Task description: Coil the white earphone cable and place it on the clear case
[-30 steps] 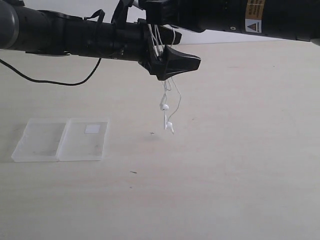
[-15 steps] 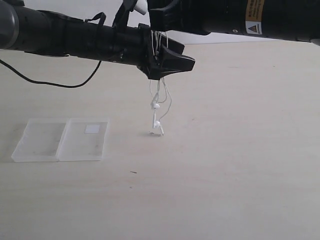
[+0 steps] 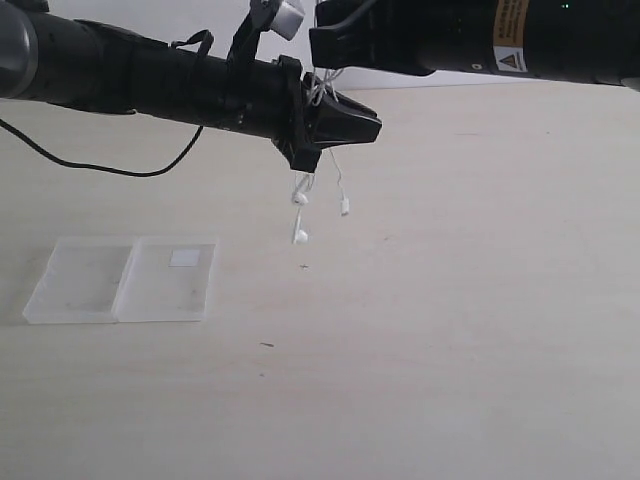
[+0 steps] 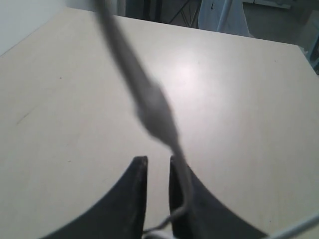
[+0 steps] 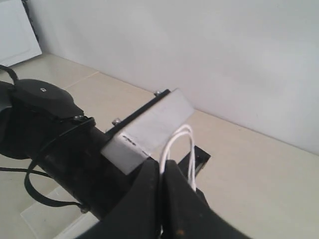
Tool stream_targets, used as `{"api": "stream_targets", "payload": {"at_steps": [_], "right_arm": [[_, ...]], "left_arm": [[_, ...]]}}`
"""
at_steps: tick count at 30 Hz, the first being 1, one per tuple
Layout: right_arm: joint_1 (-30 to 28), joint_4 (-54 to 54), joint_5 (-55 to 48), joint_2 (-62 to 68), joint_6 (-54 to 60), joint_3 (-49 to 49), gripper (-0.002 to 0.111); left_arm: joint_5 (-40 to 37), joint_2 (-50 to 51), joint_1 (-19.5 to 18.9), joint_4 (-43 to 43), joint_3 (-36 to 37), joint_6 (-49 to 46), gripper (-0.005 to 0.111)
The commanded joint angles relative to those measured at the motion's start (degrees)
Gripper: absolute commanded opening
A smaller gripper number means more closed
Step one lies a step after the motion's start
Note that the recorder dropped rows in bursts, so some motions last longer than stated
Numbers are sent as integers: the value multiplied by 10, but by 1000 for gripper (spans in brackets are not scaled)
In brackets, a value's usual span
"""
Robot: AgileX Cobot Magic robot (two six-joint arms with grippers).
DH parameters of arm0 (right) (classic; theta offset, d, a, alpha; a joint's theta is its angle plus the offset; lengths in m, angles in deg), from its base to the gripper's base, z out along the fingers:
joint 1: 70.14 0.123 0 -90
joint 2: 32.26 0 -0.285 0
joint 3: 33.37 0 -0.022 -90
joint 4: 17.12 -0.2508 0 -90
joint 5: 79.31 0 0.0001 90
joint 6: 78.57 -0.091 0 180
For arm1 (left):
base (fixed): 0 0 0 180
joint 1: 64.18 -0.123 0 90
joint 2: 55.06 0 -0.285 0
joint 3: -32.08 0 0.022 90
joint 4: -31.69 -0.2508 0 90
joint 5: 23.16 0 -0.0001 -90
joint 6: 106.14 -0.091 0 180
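Cable [image 3: 300, 199] hangs in the air in the exterior view, well above the table [image 3: 450, 330]. Its strands are bunched around the left gripper [image 3: 365, 125] at 12 o'clock in the frame, and the earbuds and a loose end dangle below. The right gripper [image 3: 322, 60] sits just above and touches the same bunch. The case [image 3: 90, 280] lies open and flat at 8 o'clock from the earbuds, well apart from them and with nothing on it.

In the left wrist view the left gripper [image 4: 157, 162] has its jaws close, with a slit between them. The cable [image 4: 154, 107] runs blurred past one finger, and I cannot tell whether it is pinched.

In the right wrist view the right gripper [image 5: 162, 167] is clamped on the cable [image 5: 191, 154], and a loop rises from between its fingers beside the left arm [image 5: 60, 149].

The risks, as I judge them:
- The turns look loose, so a quick carry could shake them off the fingers and undo the coil.
- Strands caught round the left gripper may not drop free over the case.
- The swinging earbuds could land off the case or nudge it.
- The two grippers are close enough to collide
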Motion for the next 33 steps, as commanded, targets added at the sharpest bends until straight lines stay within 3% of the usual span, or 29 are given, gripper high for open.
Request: {"api": "stream_targets", "payload": {"at_steps": [1,20,24,29,33], "right_arm": [[0,2,-15,-1,10,-3,0],[0,-94,-20,-2,81,-4,0],[0,-96,-20,-2,81,-4,0],[0,-95,-28,-2,81,-4,0],[0,-97,-41,-2,88,-4,0]], "left_arm": [[-6,1,2,0,-2,5,18],[11,1,2,-13,-2,10,21],[42,1,2,-8,-2,20,45],[51,1,0,-4,-2,35,91],[25,1,-1,2,-2,37,99]]}}
